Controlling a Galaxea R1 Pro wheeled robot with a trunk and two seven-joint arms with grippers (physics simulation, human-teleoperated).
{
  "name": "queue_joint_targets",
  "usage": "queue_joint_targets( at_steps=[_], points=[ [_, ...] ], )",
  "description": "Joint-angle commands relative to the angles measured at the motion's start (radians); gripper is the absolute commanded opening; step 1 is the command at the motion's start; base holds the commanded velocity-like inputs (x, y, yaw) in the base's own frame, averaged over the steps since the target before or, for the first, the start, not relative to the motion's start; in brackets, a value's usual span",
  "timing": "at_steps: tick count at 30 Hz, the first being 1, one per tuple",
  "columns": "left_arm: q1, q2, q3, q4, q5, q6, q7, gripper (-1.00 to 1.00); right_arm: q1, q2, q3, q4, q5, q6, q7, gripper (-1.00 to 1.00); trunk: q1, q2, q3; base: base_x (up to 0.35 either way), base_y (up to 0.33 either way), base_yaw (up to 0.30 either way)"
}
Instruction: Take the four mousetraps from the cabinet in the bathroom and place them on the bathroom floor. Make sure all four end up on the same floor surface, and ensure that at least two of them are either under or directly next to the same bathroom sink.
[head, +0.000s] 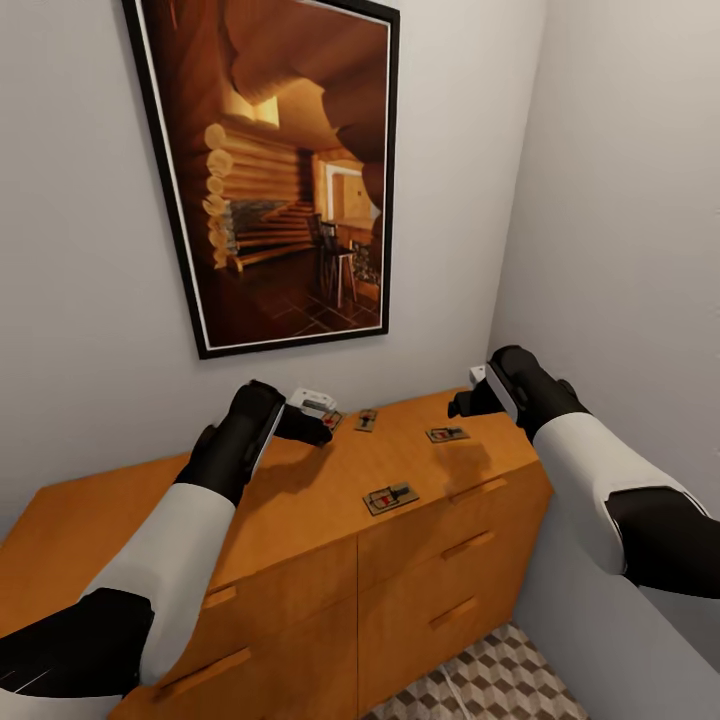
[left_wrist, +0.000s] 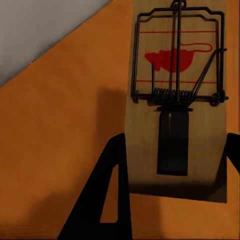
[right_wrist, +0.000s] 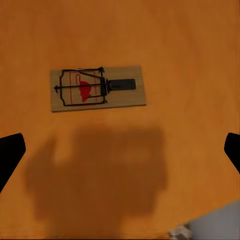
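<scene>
**Left gripper holding a mousetrap, right arm poised over the cabinet top**

The left gripper (head: 322, 425) hangs low over the back of the orange-brown cabinet (head: 300, 500), close to the wall. In its wrist view the two dark fingers (left_wrist: 112, 195) stand to either side of a tan mousetrap (left_wrist: 177, 100), with the trap's near end between them; they press on both its long edges, so the gripper reads as holding the trap.

The right gripper (head: 468, 400) hovers higher, above the cabinet's right end. Its finger tips (right_wrist: 11, 150) show wide apart at the edges of its wrist view, holding nothing, with another trap (right_wrist: 98, 88) lying flat on the wood below and the gripper's shadow beside it.

From the head camera, four traps show: one held in the left gripper and, on the cabinet top, one just beside it (head: 367, 420), one further right (head: 447, 434), and one near the front edge (head: 391, 497). A framed picture of a log cabin interior (head: 275, 170) hangs on the wall above. A patch of cube-patterned bathroom floor (head: 490, 685) shows below the drawers.

The step in hand looks like the first pickup. Next, the left arm likely needs to carry its trap away; the right arm needs to descend onto its trap.
</scene>
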Motion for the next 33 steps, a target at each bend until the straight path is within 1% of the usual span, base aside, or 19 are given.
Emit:
queue_joint_targets(
  at_steps=[1, 9, 18, 27, 31, 33],
  points=[
    [-0.001, 0.0, 0.0, -0.001, -0.011, 0.003, -0.009, -1.0, -0.001, -0.001, 0.006, -0.001, 0.006, 0.004, 0.008, 1.0, 0.0, -0.001, -0.001, -0.077, 0.0, 0.0],
    [-0.001, 0.003, 0.0, 0.0, -0.011, 0.003, -0.009, -1.0, -0.001, -0.001, 0.006, -0.001, 0.005, 0.004, 0.009, 1.0, 0.0, -0.001, -0.001, -0.026, 0.0, 0.0],
    [-0.001, 0.003, 0.0, 0.001, -0.011, 0.003, -0.009, -1.0, -0.001, 0.008, 0.006, -0.001, -0.005, 0.004, 0.009, 1.0, 0.0, -0.001, -0.001, -0.002, 0.0, 0.009],
    [-0.001, 0.006, 0.001, 0.007, -0.011, 0.003, -0.009, -1.0, -0.001, 0.01, 0.006, -0.001, -0.006, 0.004, 0.007, 1.0, 0.0, -0.001, -0.001, 0.0, 0.0, 0.207],
    [-0.001, 0.013, 0.02, 0.007, -0.011, 0.003, -0.009, -1.0, -0.001, 0.01, 0.006, -0.001, -0.005, 0.004, 0.007, 1.0, 0.0, -0.001, -0.001, 0.0, 0.0, 0.264],
    [-0.001, 0.015, 0.045, 0.007, -0.011, 0.003, -0.009, -1.0, -0.001, 0.01, 0.005, 0.0, -0.005, 0.004, 0.007, 1.0, 0.0, -0.001, -0.001, 0.0, 0.0, 0.269]
  ],
)
